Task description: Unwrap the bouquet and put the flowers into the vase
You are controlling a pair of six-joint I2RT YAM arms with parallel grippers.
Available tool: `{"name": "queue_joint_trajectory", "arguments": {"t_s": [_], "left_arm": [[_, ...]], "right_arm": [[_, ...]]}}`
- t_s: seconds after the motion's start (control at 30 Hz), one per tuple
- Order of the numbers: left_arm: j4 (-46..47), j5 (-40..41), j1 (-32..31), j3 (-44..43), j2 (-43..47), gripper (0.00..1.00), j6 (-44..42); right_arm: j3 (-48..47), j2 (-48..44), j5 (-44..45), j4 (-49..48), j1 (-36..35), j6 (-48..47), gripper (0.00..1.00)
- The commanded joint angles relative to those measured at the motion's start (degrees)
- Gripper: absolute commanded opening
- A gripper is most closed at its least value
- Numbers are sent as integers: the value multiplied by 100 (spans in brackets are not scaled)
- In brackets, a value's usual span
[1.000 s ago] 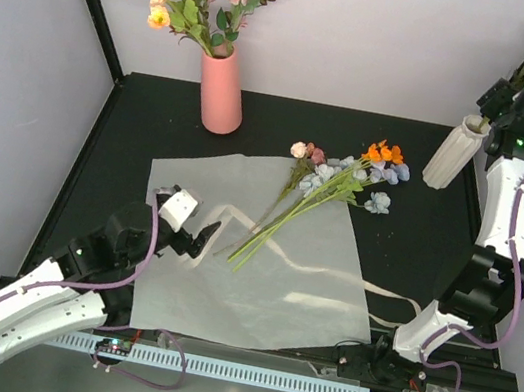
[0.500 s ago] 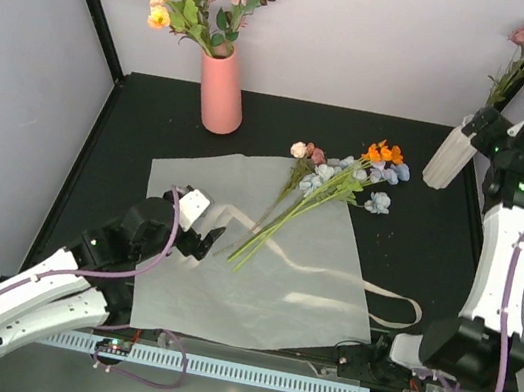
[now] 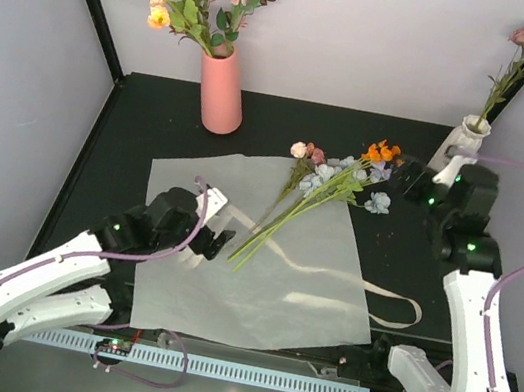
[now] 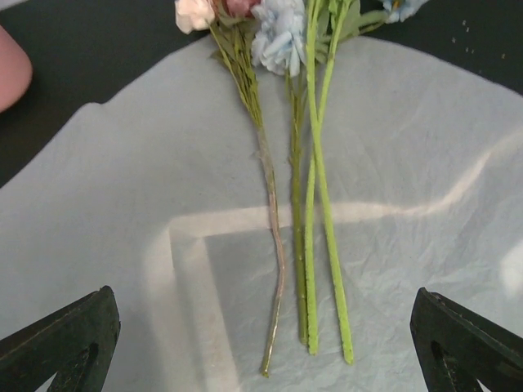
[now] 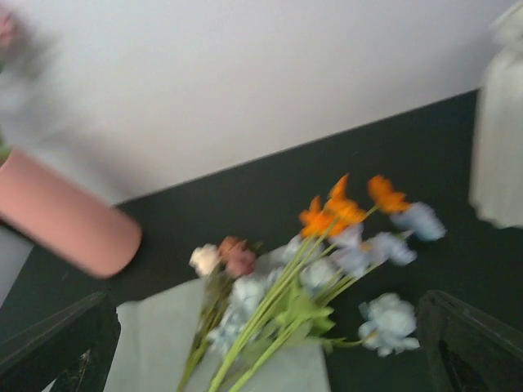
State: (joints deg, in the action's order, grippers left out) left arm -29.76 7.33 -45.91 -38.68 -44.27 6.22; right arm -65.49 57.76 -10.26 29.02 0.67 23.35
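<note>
My black tabletop (image 3: 131, 132) carries a spread sheet of white paper (image 3: 285, 297). The flowers (image 3: 329, 188) lie across its far edge, and a cream ribbon (image 3: 397, 296) trails off to the right. A pink vase (image 3: 221, 92) and a white vase (image 3: 456, 147) stand at the back.

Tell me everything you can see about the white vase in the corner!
The vase is slim and white, ceramic by its look, with a narrow neck and a flared rim. It stands upright on the black table in the far right corner. One green stem with a pink and a cream bloom stands in it. From above, the right arm hides its lower part, so I cannot tell if they touch.
</note>
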Motion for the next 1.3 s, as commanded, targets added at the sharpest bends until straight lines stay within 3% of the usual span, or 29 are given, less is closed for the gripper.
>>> {"name": "queue_joint_trajectory", "arguments": {"t_s": [0.0, 0.13, 0.33, 0.7, 1.07, 1.27], "left_arm": [[-238, -337, 38, -622, -615, 99, -118], [-338, -678, 30, -1045, -1299, 98, -180], [-198, -1253, 29, -1485, -2365, 86, -200], [-256, -524, 73, -2537, -4597, 58, 195], [-659, -474, 388, -3916, -6295, 41, 29], [-545, -440, 461, -4103, -6801, 39, 136]], "right_arm": [[951, -434, -139, -619, -758, 241, 100], [1841, -617, -97, -1104, -1268, 524, 98], [2750, -711, 113, -1655, -1932, 559, 96], [3955, -773, 362, -2302, -2342, 620, 95], [3898, -156, 76, -2572, -2342, 515, 95], [3839, 95, -67, -2642, -2338, 453, 96]]}}
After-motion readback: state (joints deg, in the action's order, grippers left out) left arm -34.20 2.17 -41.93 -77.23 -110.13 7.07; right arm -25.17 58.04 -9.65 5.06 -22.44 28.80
